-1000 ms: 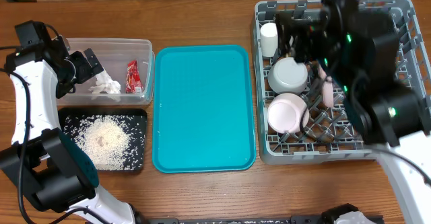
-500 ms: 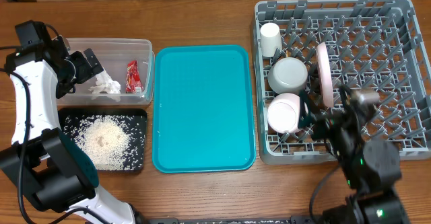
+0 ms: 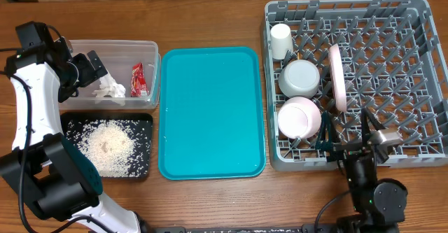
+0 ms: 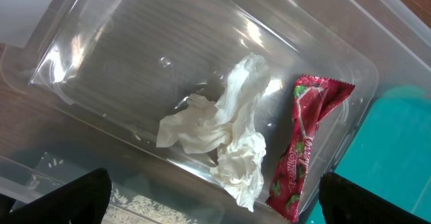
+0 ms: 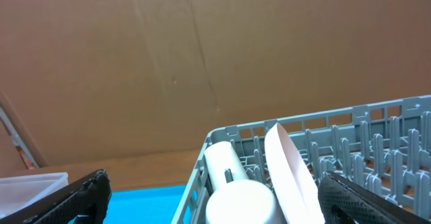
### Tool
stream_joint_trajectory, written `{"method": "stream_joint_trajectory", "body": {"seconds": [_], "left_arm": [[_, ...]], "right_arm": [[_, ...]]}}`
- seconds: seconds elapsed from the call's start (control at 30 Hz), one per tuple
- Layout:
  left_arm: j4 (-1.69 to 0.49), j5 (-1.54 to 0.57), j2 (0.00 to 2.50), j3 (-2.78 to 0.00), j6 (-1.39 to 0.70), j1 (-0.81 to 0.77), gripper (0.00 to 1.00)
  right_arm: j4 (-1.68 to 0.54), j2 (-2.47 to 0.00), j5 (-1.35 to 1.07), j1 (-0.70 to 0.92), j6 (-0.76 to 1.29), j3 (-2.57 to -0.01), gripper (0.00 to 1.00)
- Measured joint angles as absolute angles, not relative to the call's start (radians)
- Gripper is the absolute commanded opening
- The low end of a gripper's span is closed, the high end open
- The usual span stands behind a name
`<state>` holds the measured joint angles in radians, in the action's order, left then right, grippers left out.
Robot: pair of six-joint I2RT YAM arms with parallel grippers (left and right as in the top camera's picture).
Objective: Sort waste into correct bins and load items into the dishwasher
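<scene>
The clear tub [image 3: 151, 51] holds the crumpled tissue [image 3: 110, 89] [image 4: 225, 136] and the red wrapper [image 3: 138, 79] [image 4: 306, 146]. My left gripper [image 3: 88, 72] [image 4: 214, 200] hovers open over the tub, holding nothing. Rice [image 3: 108, 145] lies in the black tray [image 3: 143, 121]. In the grey rack [image 3: 413, 23] [image 5: 377, 109] stand the white cup [image 3: 280, 40] [image 5: 225, 163], a grey bowl [image 3: 299, 78], a pinkish bowl [image 3: 299, 117] [image 5: 239, 204] and the pink plate [image 3: 337, 78] [image 5: 289, 170] on edge. My right gripper [image 3: 353, 138] [image 5: 215, 200] sits open above the rack's front edge.
The teal tray [image 3: 212, 110] [image 5: 141, 204] lies bare between the bins and the rack. The right arm's base [image 3: 374, 191] is folded at the table's front edge. A brown cardboard wall [image 5: 202, 49] stands behind the table.
The right arm has swung lower and back to above the rack's front edge, still open. The left arm has not moved.
</scene>
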<state>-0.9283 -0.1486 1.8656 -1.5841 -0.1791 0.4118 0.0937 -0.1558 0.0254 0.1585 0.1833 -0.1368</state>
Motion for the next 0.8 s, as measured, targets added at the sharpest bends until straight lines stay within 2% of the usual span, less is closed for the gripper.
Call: {"method": "stream_joint_trajectory", "body": {"seconds": [0.33,0.63,0.8], "left_arm": [[-0.928,-0.149,1.866,-1.584,-0.179,0.412,1.00],[-0.928,-0.149,1.866,-1.584,-0.179,0.412,1.00],[-0.928,-0.149,1.866,-1.584,-0.179,0.412,1.00]], "right_arm": [[0.049,-0.025,0.008,0.159,0.183,-0.018,1.00],[-0.084,-0.015,-0.036,0.125,0.183,-0.018,1.00],[-0.086,-0.015,-0.052,0.086,0.119,-0.018,1.00]]}}
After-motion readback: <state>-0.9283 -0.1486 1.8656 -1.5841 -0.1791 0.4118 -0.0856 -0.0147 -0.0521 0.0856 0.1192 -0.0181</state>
